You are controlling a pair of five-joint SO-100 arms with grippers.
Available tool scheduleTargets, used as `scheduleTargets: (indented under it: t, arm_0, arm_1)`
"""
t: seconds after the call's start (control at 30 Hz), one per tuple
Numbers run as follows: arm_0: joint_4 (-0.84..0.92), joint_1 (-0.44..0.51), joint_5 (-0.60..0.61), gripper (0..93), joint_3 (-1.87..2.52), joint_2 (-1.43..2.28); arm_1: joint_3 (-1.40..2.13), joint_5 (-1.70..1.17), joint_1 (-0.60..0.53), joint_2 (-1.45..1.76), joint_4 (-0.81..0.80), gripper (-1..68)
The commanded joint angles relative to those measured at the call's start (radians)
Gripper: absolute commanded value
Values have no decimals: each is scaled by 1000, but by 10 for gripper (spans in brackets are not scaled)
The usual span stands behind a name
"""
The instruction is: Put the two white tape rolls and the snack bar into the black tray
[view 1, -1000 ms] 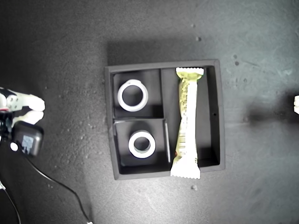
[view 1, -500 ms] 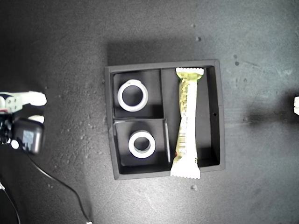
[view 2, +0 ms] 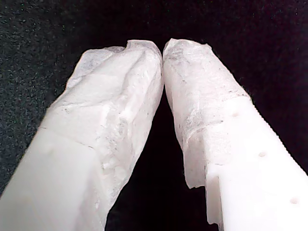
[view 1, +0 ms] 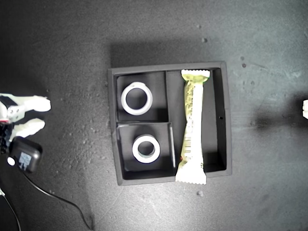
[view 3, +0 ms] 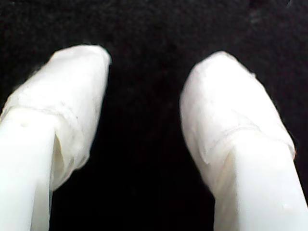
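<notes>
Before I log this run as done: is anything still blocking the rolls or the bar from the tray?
Nothing visible does. Both rolls already sit in the tray's two small compartments, and the bar lies in the long one, its lower end overhanging the rim. Neither gripper holds anything.

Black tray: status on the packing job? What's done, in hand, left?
Done: both white tape rolls sit in the black tray's small compartments; the snack bar lies in the long one, its lower end over the rim. In hand: nothing. Left: nothing visible.
</notes>
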Motion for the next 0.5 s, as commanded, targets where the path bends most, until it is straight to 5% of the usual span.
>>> scheduleTargets:
  t: [0.0,0.47]
  arm_0:
    - [35,17,9,117,61,44]
    - [35,17,3,117,61,44]
  arm_1:
    - [12,-31,-11,6,2,2]
    - [12,-34,-14,6,2,2]
